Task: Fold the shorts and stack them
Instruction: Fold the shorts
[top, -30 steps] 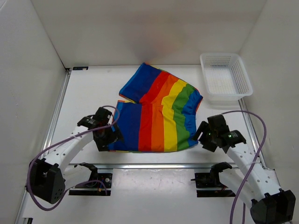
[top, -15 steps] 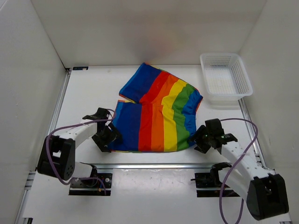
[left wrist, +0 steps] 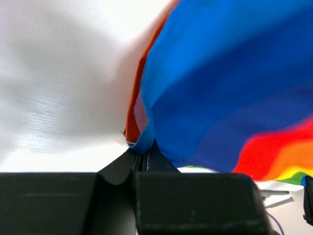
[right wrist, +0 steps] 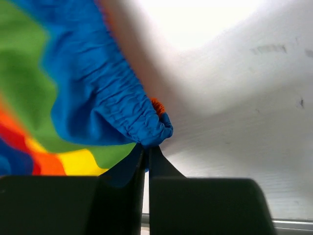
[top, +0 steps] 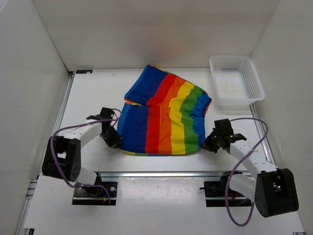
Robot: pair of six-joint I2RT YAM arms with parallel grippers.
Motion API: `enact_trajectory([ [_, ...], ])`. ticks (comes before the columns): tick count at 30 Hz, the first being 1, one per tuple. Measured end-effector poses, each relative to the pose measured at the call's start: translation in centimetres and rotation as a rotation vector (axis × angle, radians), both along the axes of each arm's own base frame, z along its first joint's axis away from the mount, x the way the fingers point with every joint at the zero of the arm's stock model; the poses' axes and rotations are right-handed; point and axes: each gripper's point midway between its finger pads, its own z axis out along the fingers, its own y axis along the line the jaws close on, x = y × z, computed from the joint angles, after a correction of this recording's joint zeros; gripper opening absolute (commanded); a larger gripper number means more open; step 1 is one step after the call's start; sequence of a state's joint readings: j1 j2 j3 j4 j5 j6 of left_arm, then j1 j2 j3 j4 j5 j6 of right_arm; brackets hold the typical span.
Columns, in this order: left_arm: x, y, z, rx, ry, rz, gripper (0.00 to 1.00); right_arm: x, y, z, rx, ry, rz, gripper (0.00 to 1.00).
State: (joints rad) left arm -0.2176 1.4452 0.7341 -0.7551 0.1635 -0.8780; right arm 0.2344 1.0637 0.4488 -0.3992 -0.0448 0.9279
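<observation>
As hands (top: 115, 141) (top: 209, 144) pinch shorts (top: 161, 120), corners (closed tight)

Can see only a blurry part of the shorts (left wrist: 220, 98) in each wrist view, cut off at the edges, with the pinched corners too small from above.

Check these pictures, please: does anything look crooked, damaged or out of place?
Only the shorts: their far half lies skewed toward the left, not in line with the near half, whose corners the left tool and right tool pinch shut. No tear shows. The white basket stands upright, apart.
</observation>
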Motion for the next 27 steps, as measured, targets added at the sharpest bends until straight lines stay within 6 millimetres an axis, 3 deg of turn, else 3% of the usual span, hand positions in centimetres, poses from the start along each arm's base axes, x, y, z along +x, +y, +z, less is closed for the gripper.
enact_trajectory([
  [2,1.9,0.0,1.9,-0.007,-0.046,-0.009,0.1,1.2,-0.1,1.9,-0.023,-0.032,0.013,0.0],
  [4,5.0,0.0,5.1,-0.009,-0.135,-0.024,0.1,3.3,-0.3,5.0,-0.053,-0.1,0.027,0.0],
  [7,10.7,-0.2,12.8,0.003,-0.35,-0.057,0.1,7.2,-0.3,12.1,-0.089,-0.265,0.055,0.0],
  [10,14.7,-0.1,22.3,0.027,-0.594,-0.086,0.1,10.6,-0.1,20.2,-0.112,-0.454,0.08,0.0],
  [12,15.6,0.1,27.9,0.038,-0.734,-0.102,0.1,11.5,0.0,24.0,-0.12,-0.543,0.096,0.0],
  [14,15.4,0.3,31.4,0.044,-0.824,-0.118,0.1,11.7,0.1,26.5,-0.128,-0.601,0.113,0.0],
  [17,13.9,0.6,33.3,0.052,-0.864,-0.143,0.1,11.4,0.3,27.6,-0.133,-0.619,0.147,0.0],
  [23,12.6,1.2,33.4,0.071,-0.82,-0.178,0.1,10.8,0.7,28.4,-0.142,-0.577,0.218,0.0],
  [25,12.1,1.4,35.4,0.073,-0.852,-0.186,0.1,10.4,0.8,30.5,-0.142,-0.603,0.239,0.0],
  [27,11.3,1.5,39.3,0.069,-0.949,-0.184,0.1,9.6,0.9,34.4,-0.138,-0.68,0.263,0.0],
])
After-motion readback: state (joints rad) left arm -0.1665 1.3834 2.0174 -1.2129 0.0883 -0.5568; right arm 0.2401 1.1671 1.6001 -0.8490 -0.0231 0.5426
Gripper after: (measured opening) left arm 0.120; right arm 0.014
